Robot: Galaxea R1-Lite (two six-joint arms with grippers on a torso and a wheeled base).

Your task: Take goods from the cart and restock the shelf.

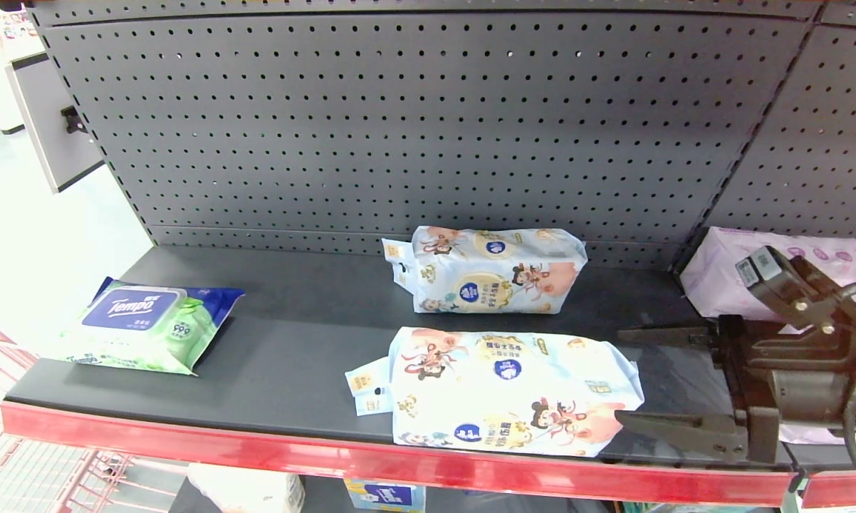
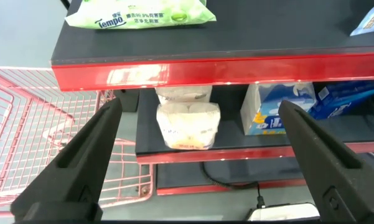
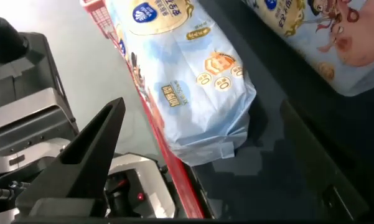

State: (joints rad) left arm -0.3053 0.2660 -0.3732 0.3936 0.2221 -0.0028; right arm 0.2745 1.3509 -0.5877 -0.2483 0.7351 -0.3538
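The shelf [image 1: 293, 356] is a dark grey deck with a glossy red front edge [image 1: 399, 459] and a grey pegboard back panel [image 1: 399, 128]. Beyond its left end the room shows a pale floor [image 1: 36, 228], and a red wire cart [image 2: 31, 137] stands below that end. Several soft packs lie flat on the deck. A green wipes pack [image 1: 150, 324] sits at the left front and carries a blue label panel with white lettering. Near the middle, a rear cartoon pack [image 1: 492, 271] lies against the back panel and a front cartoon pack [image 1: 513, 392] lies near the red edge, the two apart. Both are pale blue with drawn figures, round blue badges and print too fine to make out. A lilac pack [image 1: 727, 274] lies at the right, against the back. The right gripper [image 1: 619, 375] is level with the deck at the front cartoon pack's right end, its jaws spread wide and holding nothing. The left gripper [image 2: 199, 109] hangs in front of the shelf below the red edge, jaws likewise wide apart and empty. It faces a lower shelf [image 2: 230, 142] bearing a white pack [image 2: 188, 124] and a blue-and-white box [image 2: 277, 109].
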